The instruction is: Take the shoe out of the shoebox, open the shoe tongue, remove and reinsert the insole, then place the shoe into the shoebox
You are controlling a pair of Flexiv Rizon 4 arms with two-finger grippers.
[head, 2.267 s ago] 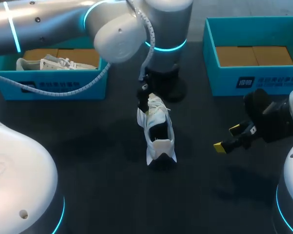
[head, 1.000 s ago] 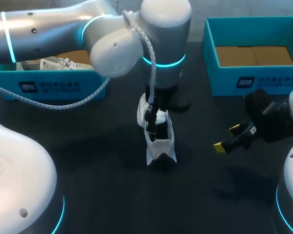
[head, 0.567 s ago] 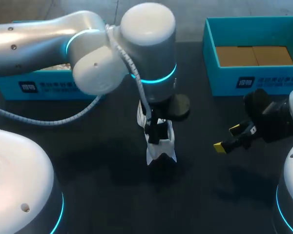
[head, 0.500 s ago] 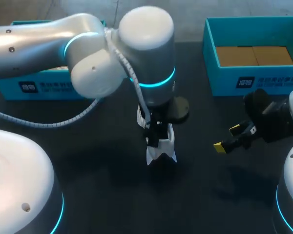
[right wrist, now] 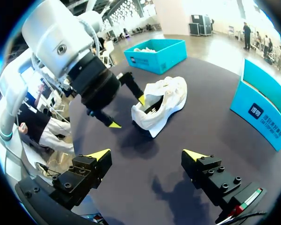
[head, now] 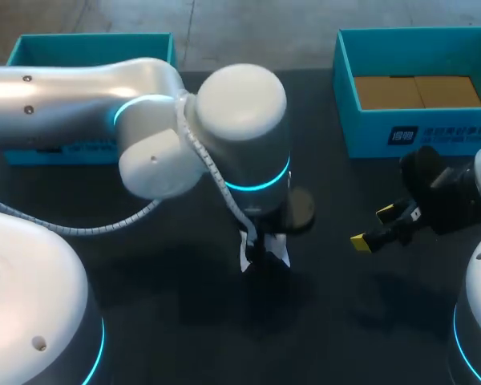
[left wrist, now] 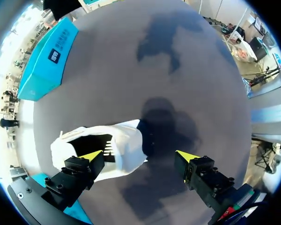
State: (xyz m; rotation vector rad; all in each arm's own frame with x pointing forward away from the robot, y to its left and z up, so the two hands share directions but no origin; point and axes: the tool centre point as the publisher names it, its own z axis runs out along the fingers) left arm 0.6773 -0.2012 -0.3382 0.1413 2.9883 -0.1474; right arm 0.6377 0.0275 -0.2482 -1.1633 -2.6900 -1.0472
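Two teal boxes stand at the surface's far corners in the head view, the far-left shoebox and the far-right shoebox. Near the middle of the surface the left arm hangs straight over the white shoe and hides all but a sliver of it. The shoe is therefore out of its box and lying on the surface. The right arm sits by the right edge with the right jaws apart over bare surface, well apart from the shoe, probably parked so as not to crowd the work.

In the left wrist view the left jaws stand wide apart. One yellow tip is at the rim of the shoe's dark opening, and the other is over bare surface past the shoe's end. That spread suggests one finger is meant to reach inside for the tongue or insole. Whether it touches cannot be told.

In the right wrist view the right jaws are spread with nothing between them. Ahead, the shoe lies with its opening turned toward the left jaws.
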